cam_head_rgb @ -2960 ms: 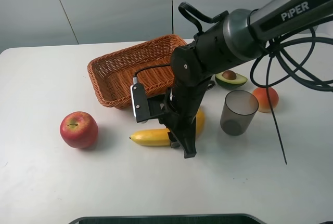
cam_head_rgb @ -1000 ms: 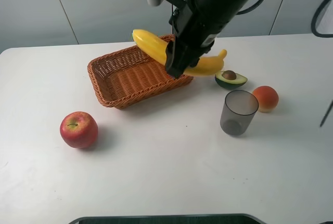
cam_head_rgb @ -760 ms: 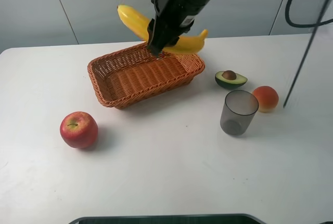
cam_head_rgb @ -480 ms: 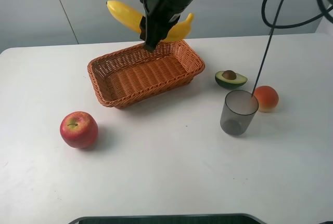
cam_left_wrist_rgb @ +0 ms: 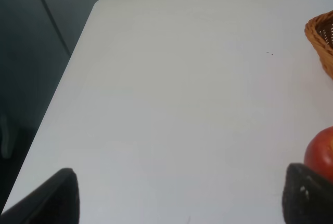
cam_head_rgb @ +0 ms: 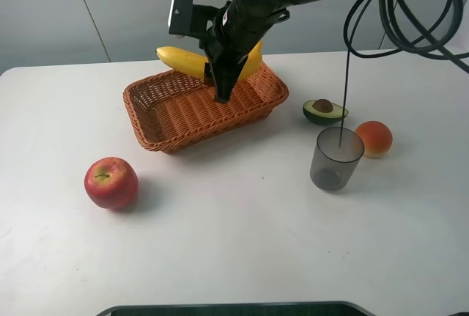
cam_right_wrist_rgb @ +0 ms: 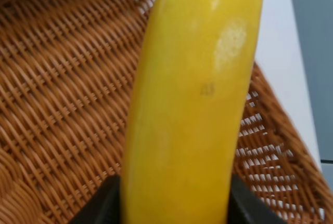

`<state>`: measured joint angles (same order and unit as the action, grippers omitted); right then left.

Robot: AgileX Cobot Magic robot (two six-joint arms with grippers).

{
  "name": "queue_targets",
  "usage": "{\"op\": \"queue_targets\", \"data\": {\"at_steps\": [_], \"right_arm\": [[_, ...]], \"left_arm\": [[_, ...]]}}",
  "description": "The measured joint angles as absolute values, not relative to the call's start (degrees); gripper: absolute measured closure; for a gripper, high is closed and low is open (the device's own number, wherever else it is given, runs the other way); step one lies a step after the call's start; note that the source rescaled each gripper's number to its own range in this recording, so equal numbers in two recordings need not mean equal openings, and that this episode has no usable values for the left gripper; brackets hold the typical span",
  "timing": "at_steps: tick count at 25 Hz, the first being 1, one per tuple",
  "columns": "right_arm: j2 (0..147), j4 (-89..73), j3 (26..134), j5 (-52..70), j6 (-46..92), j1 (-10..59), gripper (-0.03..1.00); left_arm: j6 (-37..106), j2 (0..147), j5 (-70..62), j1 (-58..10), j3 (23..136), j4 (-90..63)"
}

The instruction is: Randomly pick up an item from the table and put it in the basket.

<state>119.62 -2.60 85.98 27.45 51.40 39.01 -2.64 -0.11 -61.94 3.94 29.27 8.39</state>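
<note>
The yellow banana (cam_head_rgb: 182, 60) is held in my right gripper (cam_head_rgb: 222, 83), just above the far side of the wicker basket (cam_head_rgb: 172, 114); the gripper's fingers point down into the basket. In the right wrist view the banana (cam_right_wrist_rgb: 192, 94) fills the middle, clamped between the dark fingers (cam_right_wrist_rgb: 99, 206), with the basket's weave (cam_right_wrist_rgb: 57, 94) close below. The banana's dark tip is hidden. My left gripper (cam_left_wrist_rgb: 182, 200) is open and empty over the white table (cam_left_wrist_rgb: 171, 94), and it is out of the exterior view.
A red apple (cam_head_rgb: 111, 182) lies on the table (cam_head_rgb: 220, 243) at front left; it also shows in the left wrist view (cam_left_wrist_rgb: 320, 154). An avocado half (cam_head_rgb: 325, 111), a grey translucent cup (cam_head_rgb: 335, 158) and a round orange-red fruit (cam_head_rgb: 374, 138) stand right of the basket. A black cable (cam_head_rgb: 344, 52) hangs above the cup.
My right gripper lifted the banana off the table, carried it back and left over the basket, and in the last half second lowered it toward the basket's far side.
</note>
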Motion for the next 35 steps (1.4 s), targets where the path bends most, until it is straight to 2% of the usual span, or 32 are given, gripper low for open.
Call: {"op": "queue_targets", "data": {"at_steps": [9,10,11,14,15,16,18,25,29,32,35], "right_arm": [[121.3,-2.6,86.0,26.1,51.6,38.9,0.96],[121.3,-2.6,86.0,26.1,51.7,38.9,0.90],[121.3,-2.6,86.0,26.1,51.7,38.9,0.78],[121.3,-2.6,86.0,26.0,52.1,38.9,0.20],[121.3,-2.6,86.0,26.0,52.3,38.9,0.08],[121.3,-2.6,86.0,26.0,52.3,38.9,0.02],[121.3,-2.6,86.0,26.0,52.3,38.9,-0.02],[116.7,-8.8,86.0,32.2,50.8,38.6,-0.03],[112.7,-13.1,86.0,37.6,35.5,35.8,-0.03],[109.4,-11.9,85.1,41.6,22.0,31.8,-0.03],[104.5,-11.3,81.4,44.2,14.3,27.0,-0.03]], "left_arm": [[-2.6,-0.1,-61.9,3.9,29.3,8.3],[-2.6,-0.1,-61.9,3.9,29.3,8.3],[-2.6,-0.1,-61.9,3.9,29.3,8.3],[-2.6,-0.1,-61.9,3.9,29.3,8.3],[-2.6,-0.1,-61.9,3.9,29.3,8.3],[-2.6,-0.1,-61.9,3.9,29.3,8.3],[-2.6,-0.1,-61.9,3.9,29.3,8.3],[-2.6,-0.1,-61.9,3.9,29.3,8.3],[-2.6,-0.1,-61.9,3.9,29.3,8.3],[-2.6,-0.1,-61.9,3.9,29.3,8.3],[-2.6,-0.1,-61.9,3.9,29.3,8.3]]}}
